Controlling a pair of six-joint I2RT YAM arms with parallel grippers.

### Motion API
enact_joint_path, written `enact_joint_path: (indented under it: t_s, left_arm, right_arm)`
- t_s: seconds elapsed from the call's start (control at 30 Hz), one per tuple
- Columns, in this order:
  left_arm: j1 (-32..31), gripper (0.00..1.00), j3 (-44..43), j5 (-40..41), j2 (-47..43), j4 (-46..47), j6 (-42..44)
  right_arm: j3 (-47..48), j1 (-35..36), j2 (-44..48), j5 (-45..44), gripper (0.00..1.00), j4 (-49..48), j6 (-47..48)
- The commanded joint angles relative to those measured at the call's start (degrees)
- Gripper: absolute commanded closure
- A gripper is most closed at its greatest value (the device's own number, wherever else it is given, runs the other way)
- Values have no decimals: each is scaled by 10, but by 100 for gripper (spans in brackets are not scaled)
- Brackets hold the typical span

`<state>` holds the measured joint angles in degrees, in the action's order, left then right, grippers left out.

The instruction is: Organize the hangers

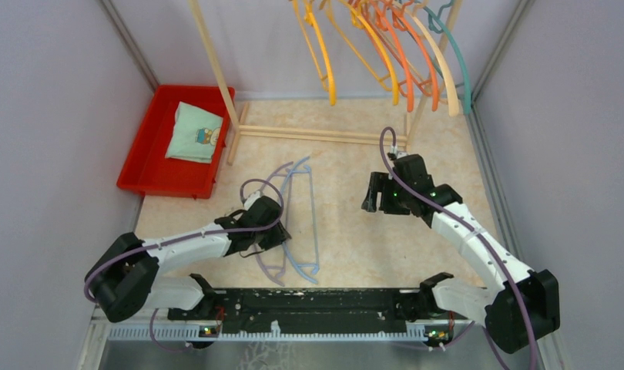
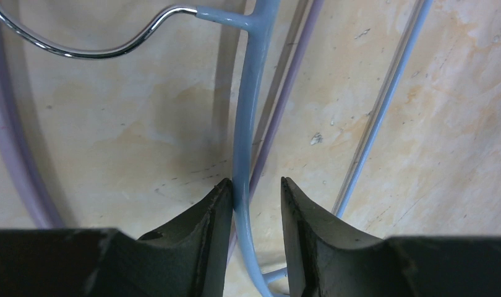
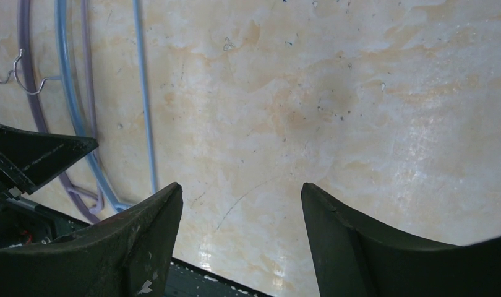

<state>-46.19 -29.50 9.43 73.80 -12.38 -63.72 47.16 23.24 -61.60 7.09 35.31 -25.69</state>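
Note:
A light blue hanger point(image 1: 313, 223) and a lavender hanger point(image 1: 280, 172) lie overlapped on the table. My left gripper point(image 1: 276, 235) is down over them. In the left wrist view it point(image 2: 255, 182) is open, with the blue hanger's curved arm point(image 2: 245, 124) between the jaws, touching the left finger, and a gap at the right finger. The lavender hanger point(image 2: 279, 105) lies underneath. My right gripper point(image 1: 373, 194) is open and empty above bare table point(image 3: 242, 189). Yellow point(image 1: 328, 69), orange point(image 1: 405, 62), peach point(image 1: 446, 69) and teal point(image 1: 464, 77) hangers hang on the rack.
The pale wooden rack point(image 1: 216, 62) stands at the back, its base rails point(image 1: 317, 132) on the table. A red tray point(image 1: 143, 154) with a folded light green cloth point(image 1: 193, 132) sits at the back left. Grey walls close both sides.

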Motion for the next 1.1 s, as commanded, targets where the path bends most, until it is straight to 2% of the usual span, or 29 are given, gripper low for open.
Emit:
enact_joint_path:
  t_s: [0.0,0.1,0.2,0.37,0.63,0.83,0.93,1.07]
  left_arm:
    - [-5,64,31,4,55,-73,24]
    - [-7,78,31,8,81,-73,38]
    - [-8,100,27,7,116,-68,50]
    - [-18,100,11,26,129,-72,66]
    - [-25,100,-91,102,35,-177,124]
    - [-26,100,-142,136,-7,-204,164]
    - [-25,100,-151,147,-21,-202,168]
    - [-27,100,-171,149,-48,-199,172]
  right_arm:
    - [-17,-2,6,15,30,-38,-3]
    - [-38,-2,9,34,30,-63,-10]
    - [-48,-2,3,41,31,-82,-14]
    - [-32,-2,-12,57,34,-85,11]
    - [53,0,-55,180,47,-109,27]
    - [150,66,-140,215,46,-139,8]
    - [195,109,-197,232,45,-158,-19]
    - [200,120,-248,286,44,-246,-113]
